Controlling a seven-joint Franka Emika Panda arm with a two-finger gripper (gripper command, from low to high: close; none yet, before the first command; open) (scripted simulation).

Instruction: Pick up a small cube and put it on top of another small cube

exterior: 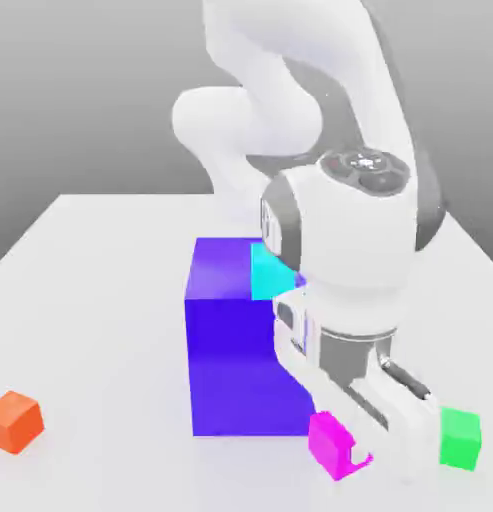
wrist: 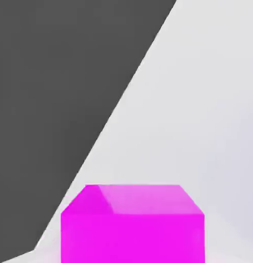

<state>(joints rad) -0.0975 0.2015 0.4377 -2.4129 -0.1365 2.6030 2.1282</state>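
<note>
The small cube [exterior: 328, 438], bright magenta-pink, is low over the white table near the front, just off the front right corner of the big blue-violet block [exterior: 240, 340]. My gripper [exterior: 355, 455] reaches down to it from the white arm and is shut on the small cube, with a white fingertip [exterior: 362, 461] against its right face. Whether the cube still touches the table I cannot tell. In the hand view the small cube [wrist: 132, 226] looms very close. A small green cube [exterior: 458, 438] rests on the table just to the right of the hand.
A small orange cube [exterior: 14, 421] lies far off at the exterior view's left. A cyan block [exterior: 270, 270] stands on top of the blue-violet block, partly hidden by the arm. The white table [wrist: 200, 102] ends at a slanting edge against dark ground.
</note>
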